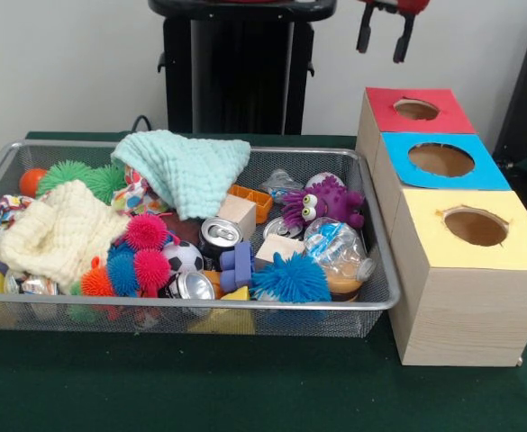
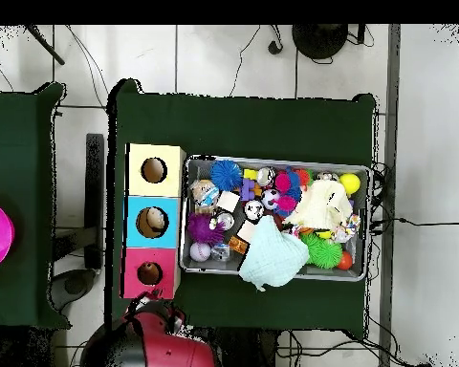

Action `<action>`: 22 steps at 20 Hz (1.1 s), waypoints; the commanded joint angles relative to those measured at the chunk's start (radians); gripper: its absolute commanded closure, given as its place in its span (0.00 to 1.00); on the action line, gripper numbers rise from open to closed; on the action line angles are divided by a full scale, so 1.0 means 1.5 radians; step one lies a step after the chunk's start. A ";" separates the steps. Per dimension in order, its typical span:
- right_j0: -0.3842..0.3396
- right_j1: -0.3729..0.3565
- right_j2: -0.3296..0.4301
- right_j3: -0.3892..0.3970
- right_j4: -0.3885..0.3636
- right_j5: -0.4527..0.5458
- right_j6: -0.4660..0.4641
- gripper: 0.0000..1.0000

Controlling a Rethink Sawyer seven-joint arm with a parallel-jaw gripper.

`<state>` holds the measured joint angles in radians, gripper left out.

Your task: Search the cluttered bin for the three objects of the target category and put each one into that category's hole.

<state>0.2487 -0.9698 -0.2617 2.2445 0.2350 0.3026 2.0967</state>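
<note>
The silver wire-mesh bin (image 1: 376,261) sits on the green-covered worktop (image 1: 245,387), left of the long wooden box (image 1: 461,306), which stands just beside its right wall. The box top carries three round holes: red panel hole (image 1: 416,109) far, blue panel hole (image 1: 441,159) in the middle, yellow panel hole (image 1: 476,227) near.

The bin is crowded. A mint-green waffle cloth (image 1: 186,166) drapes over the far middle; a cream knitted cloth (image 1: 56,232) lies at left. A purple googly-eyed octopus toy (image 1: 322,202) sits at far right. Near it lie a crushed clear plastic bottle (image 1: 340,256), a blue spiky rubber ball (image 1: 290,277), two wooden blocks (image 1: 238,214), two aluminium cans (image 1: 218,236) and a small soccer ball (image 1: 184,256). Pink, blue and orange spiky balls (image 1: 141,256) cluster near the centre.

The red-and-black gripper (image 1: 385,40) hangs high above the red end of the box, its fingers (image 1: 404,43) spread apart, holding nothing.
</note>
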 commanded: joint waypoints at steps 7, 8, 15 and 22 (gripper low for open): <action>-0.142 0.072 0.067 -0.099 -0.119 -0.127 0.000 0.00; -0.146 0.077 0.069 -0.096 -0.129 -0.139 0.004 0.00; -0.192 0.087 0.093 -0.097 -0.185 -0.161 -0.002 0.00; -0.226 0.095 0.107 -0.105 -0.228 -0.164 0.001 0.00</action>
<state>-0.0418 -0.8640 -0.2222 2.1804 -0.0269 0.1015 2.0967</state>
